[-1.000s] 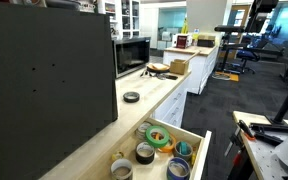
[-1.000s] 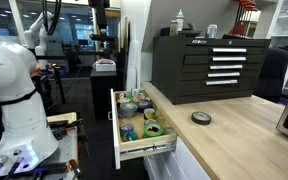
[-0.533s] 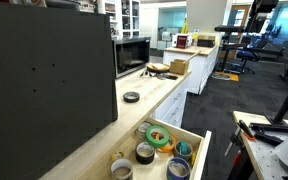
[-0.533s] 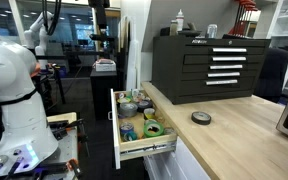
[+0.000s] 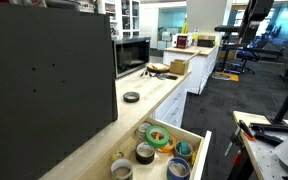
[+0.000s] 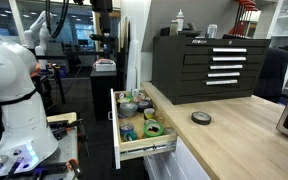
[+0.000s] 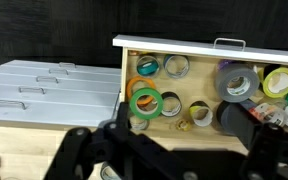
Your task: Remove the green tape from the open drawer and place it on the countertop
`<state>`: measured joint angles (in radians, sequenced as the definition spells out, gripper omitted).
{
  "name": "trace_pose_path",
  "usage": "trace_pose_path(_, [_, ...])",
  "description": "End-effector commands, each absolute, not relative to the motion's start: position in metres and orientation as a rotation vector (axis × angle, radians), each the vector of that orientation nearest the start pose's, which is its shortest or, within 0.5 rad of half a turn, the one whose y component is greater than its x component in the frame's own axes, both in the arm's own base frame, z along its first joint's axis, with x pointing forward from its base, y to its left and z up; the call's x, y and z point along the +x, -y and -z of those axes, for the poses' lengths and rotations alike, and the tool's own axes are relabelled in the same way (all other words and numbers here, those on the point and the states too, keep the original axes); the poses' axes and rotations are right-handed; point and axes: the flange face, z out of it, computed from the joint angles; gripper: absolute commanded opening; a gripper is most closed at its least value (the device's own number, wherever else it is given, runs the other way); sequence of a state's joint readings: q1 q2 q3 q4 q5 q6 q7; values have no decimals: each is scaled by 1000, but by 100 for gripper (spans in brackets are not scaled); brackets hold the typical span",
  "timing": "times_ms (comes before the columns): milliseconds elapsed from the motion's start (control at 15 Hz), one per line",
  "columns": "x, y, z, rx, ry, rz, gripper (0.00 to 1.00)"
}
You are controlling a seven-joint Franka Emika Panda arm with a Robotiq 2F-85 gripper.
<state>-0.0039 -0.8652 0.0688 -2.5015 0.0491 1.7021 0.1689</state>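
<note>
The green tape [image 7: 144,101] lies flat in the open drawer [image 7: 174,45], partly over an orange roll, near the counter side. It also shows in both exterior views [image 5: 159,138] [image 6: 152,128]. The drawer [image 5: 198,150] [image 6: 117,125] is pulled out below the countertop [image 5: 149,100] [image 6: 229,135]. My gripper [image 7: 169,160] hangs high above the drawer, dark fingers [image 7: 76,148] spread wide at the bottom of the wrist view, open and empty, away from the tape. I can make out the gripper in the exterior views.
Several other rolls fill the drawer, including a grey one [image 7: 236,82]. A small black ring [image 5: 131,97] [image 6: 200,118] lies on the countertop. A black tool chest [image 6: 209,62] [image 5: 44,80] and a microwave [image 5: 132,55] stand on it.
The arm near the top edge of the exterior views has shifted slightly. The tape and drawer contents have not moved.
</note>
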Motion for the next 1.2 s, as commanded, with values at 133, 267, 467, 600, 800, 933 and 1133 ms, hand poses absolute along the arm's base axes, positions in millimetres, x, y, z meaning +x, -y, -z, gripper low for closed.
trace_pose_path(133, [350,-31,-498,-3165,-53,66,100])
trace_pose_path(267, [368,-29,-475,-3173,11,64,100])
trace_pose_path(467, [387,-28,-443,-3189,111,35,100])
trace_pose_path(600, [395,-31,-432,-3190,146,3,100])
trace_pose_path(800, [391,-29,-430,-3183,93,-29,100])
trace_pose_path(933, [391,-29,-432,-3183,92,-23,100])
trace_pose_path(1133, [393,-27,-428,-3191,93,-24,100])
